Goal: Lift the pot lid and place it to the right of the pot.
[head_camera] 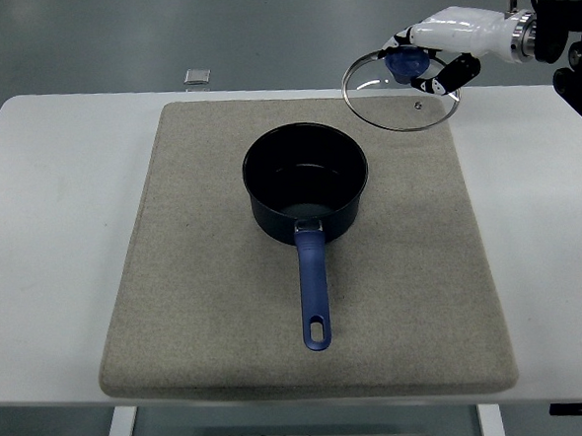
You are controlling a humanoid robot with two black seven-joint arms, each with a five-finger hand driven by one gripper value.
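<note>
A dark blue pot (306,189) with a long blue handle (314,294) stands open in the middle of a grey mat (216,282). My right hand (429,53), white with black fingertips, is shut on the blue knob (405,63) of a glass lid (400,97). It holds the lid in the air, tilted, above the mat's far right corner, up and to the right of the pot. My left arm is out of view.
The mat lies on a white table (54,213). A small grey square object (198,76) lies at the table's far edge. My right arm's black housing (572,43) is at the picture's upper right.
</note>
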